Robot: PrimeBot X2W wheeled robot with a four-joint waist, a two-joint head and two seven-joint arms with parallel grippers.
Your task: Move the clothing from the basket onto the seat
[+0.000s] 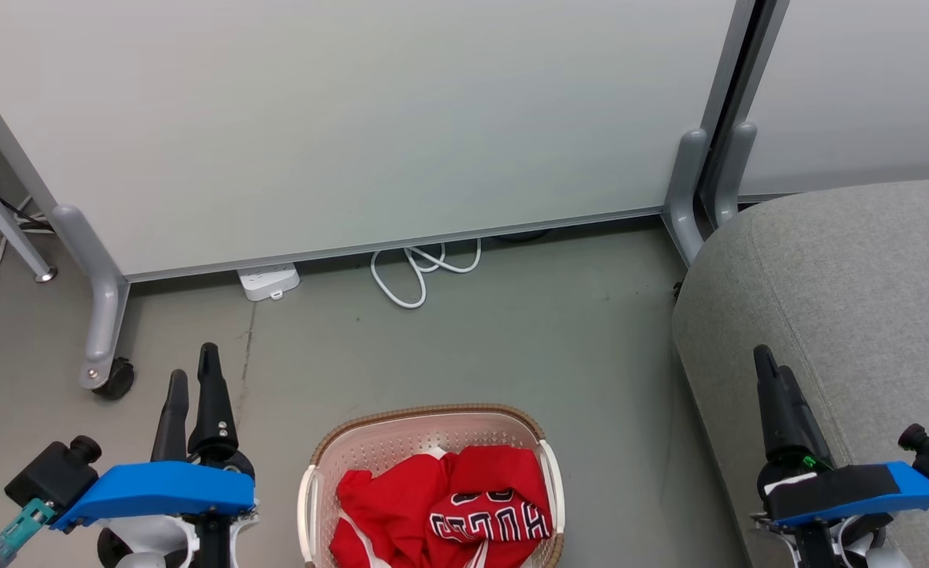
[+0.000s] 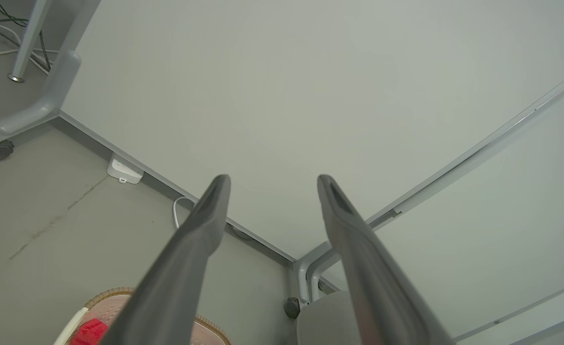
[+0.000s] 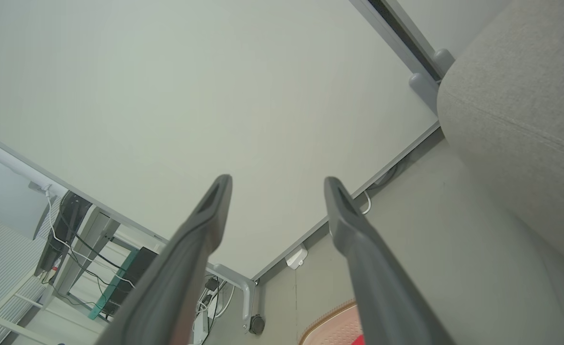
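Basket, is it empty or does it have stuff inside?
Not empty. The basket holds crumpled red clothing; its far end is bare.

Readable text, head view: one item only.

Jersey, red, crumpled in basket. Block lettering across it: black characters with white outline, in a single curved row.

The row sits upside down to the camera. Folds in the cloth cut off both ends.

Middle characters look like an inverted "U" followed by two inverted "L"s. End characters are too folded to tell, so the whole word is not confirmed.

Just above the row there is a second black-and-white mark, a rounded fragment half hidden in a crease. Cannot tell whether it is a letter or a numeral.
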